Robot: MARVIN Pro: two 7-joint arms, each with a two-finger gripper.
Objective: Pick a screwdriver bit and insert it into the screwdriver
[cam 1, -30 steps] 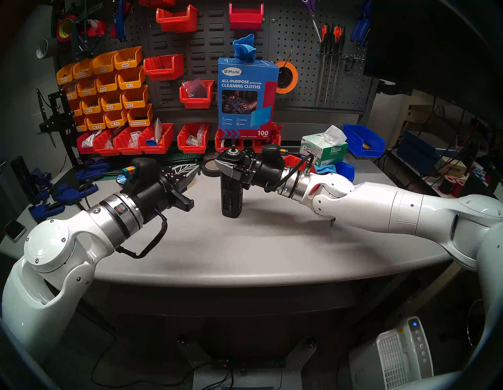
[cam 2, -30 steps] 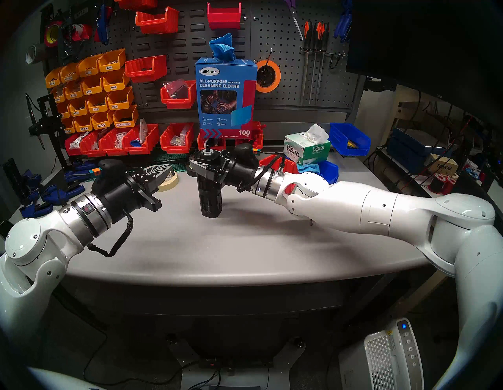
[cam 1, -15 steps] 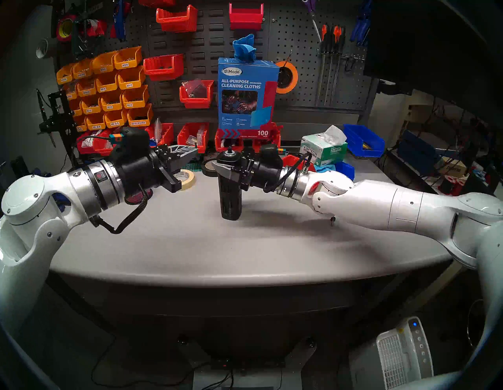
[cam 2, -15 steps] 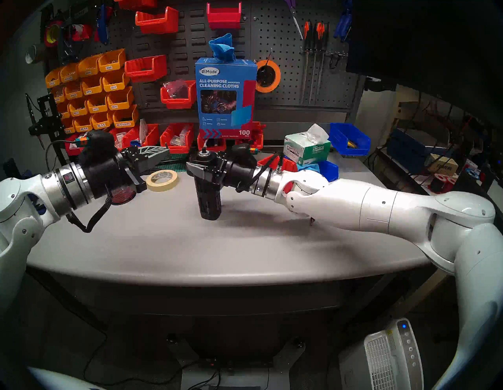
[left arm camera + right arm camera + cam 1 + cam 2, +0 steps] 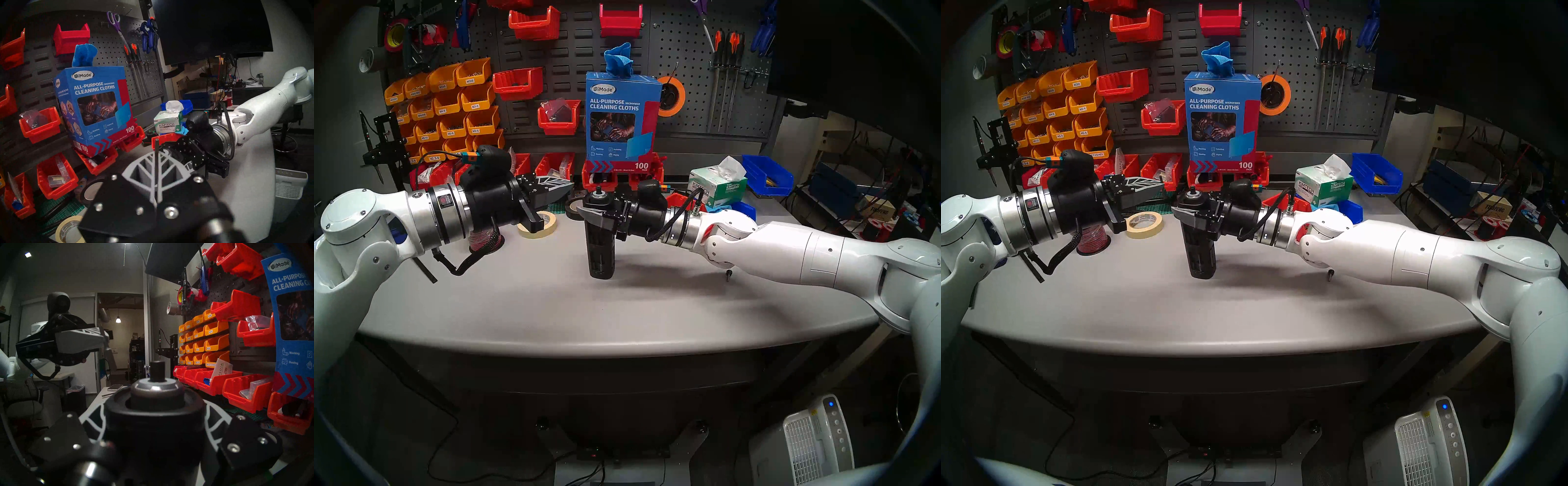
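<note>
Screwdriver bit, a thin dark metal rod (image 5: 155,162), sits pinched between the pressed-together jaws of the left gripper (image 5: 566,190), its tip poking out past them. Below those jaws a roll of beige masking tape (image 5: 538,224) lies on the grey surface (image 5: 619,305). Off to the right, apart from the bit, the thick black column-shaped screwdriver (image 5: 599,237) hangs upright with its base off the surface, the right gripper (image 5: 585,212) jaws clamped around its upper body, silver-ringed socket just above them.
</note>
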